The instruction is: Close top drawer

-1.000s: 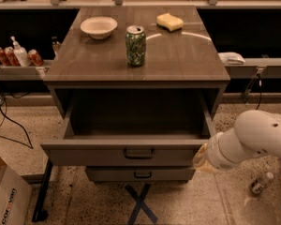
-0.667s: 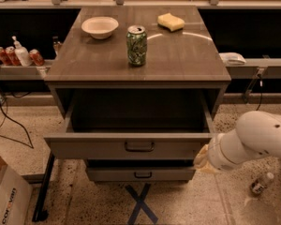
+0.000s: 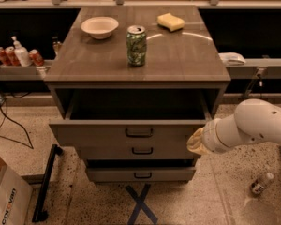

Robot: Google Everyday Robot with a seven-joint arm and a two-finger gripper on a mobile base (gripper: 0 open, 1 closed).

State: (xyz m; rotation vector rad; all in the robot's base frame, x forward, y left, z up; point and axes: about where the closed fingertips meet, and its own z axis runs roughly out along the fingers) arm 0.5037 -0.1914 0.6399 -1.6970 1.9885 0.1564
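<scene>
Currently the top drawer (image 3: 93,134) stands partly out of the cabinet (image 3: 187,64), with a dark cavity showing behind its front panel and a small dark handle (image 3: 139,132) at centre. Its front sits forward of the two shorter drawers below; the lowest drawer (image 3: 107,174) is also slightly proud. The gripper (image 3: 197,142) is low at the right end of the top drawer's front, just beside the corner. It is touching the panel or very nearly so; contact cannot be confirmed. Cannot tell whether the gripper is open or closed, as only a pale, rounded tip facing the wood shows. The white forearm (image 3: 255,123) runs off to the right. Judged step: the closing push, taken at the panel's right end, not at the handle. The next move calls for pressing straight toward the cabinet back. An off-centre load could skew the drawer on its slides, so the force should stay square. On top sit a green can (image 3: 136,46), a bowl (image 3: 99,27) and a yellow sponge (image 3: 170,21), all back from the front edge. A hard stop might rock the can.
</scene>
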